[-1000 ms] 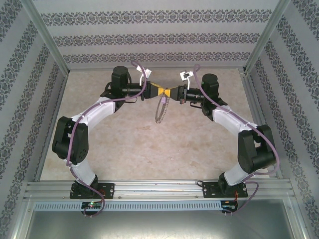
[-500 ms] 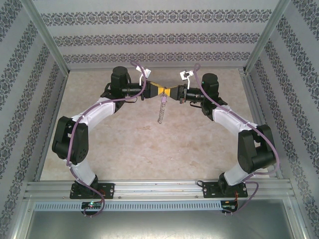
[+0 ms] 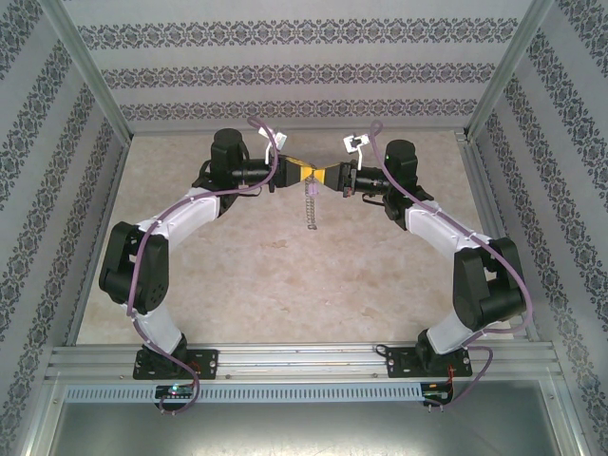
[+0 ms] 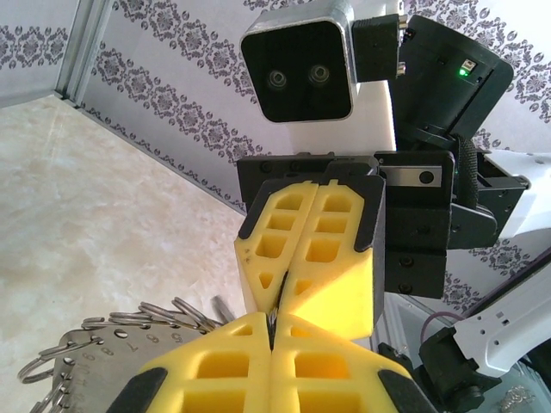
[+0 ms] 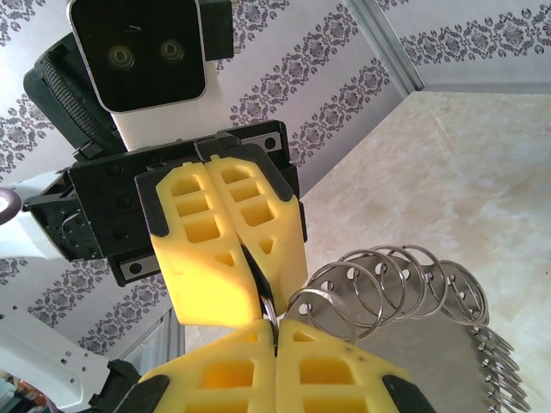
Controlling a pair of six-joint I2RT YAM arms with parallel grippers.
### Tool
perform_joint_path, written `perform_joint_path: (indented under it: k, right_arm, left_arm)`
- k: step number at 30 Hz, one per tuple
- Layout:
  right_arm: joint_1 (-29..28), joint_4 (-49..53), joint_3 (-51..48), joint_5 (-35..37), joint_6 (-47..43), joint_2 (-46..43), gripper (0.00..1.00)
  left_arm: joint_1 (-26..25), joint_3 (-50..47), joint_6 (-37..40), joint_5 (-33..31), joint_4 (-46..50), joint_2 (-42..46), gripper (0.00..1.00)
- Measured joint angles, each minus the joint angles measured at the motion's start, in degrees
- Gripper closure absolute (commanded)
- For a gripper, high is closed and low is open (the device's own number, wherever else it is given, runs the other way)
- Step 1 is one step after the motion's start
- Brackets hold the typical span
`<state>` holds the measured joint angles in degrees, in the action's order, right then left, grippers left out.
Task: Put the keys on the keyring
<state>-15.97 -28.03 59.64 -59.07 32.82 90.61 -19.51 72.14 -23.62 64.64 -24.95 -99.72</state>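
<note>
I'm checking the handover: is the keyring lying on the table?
No, the keyring hangs pinched between the shut left gripper and right gripper, above the table.

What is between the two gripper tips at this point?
One thin silvery loop of the keyring, pinched where the left gripper and right gripper meet tip to tip; the rest hangs below. The right wrist view shows it best.

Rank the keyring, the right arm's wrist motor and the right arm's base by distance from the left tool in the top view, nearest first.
1. The keyring: hanging right at the tips of the left tool.
2. The right arm's wrist motor: farther right, past the right tool.
3. The right arm's base: near edge, right side.
</note>
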Motion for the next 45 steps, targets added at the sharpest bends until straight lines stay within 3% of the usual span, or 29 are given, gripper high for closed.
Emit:
perform_joint_path:
  k: [2,7,11,15,20,29,45]
  right_arm:
    - [0.0,0.0,0.0,0.0,0.2,0.0,0.98]
    - [0.1,-0.2,0.0,0.8,1.5,0.0,0.76]
    - [1.2,-1.1,-0.5,2.3,2.0,-1.0,0.63]
    - [2.7,-1.5,-3.0,4.1,2.2,-4.8,0.57]
    - [4.2,-3.9,-8.2,6.3,2.7,-9.9,0.52]
    - [2.2,-9.1,-15.7,7.9,3.9,-10.2,0.50]
    - [-1.2,-13.2,-16.6,9.3,3.2,-7.3,0.51]
  left_arm:
    - [0.0,-0.4,0.0,-0.2,-0.9,0.0,1.00]
    - [-0.2,-1.2,0.0,-0.4,-2.3,0.0,1.00]
    - [-0.8,-2.5,0.0,-0.4,-3.1,0.0,1.00]
    - [-1.0,-3.4,-0.7,-0.4,-4.5,0.0,1.00]
    - [-1.0,-3.9,-2.0,-0.4,-7.5,0.0,1.00]
    - [-1.0,-3.9,-4.8,-0.4,-11.7,0.0,1.00]
    - [-1.0,-3.9,-6.0,-0.4,-11.8,0.0,1.00]
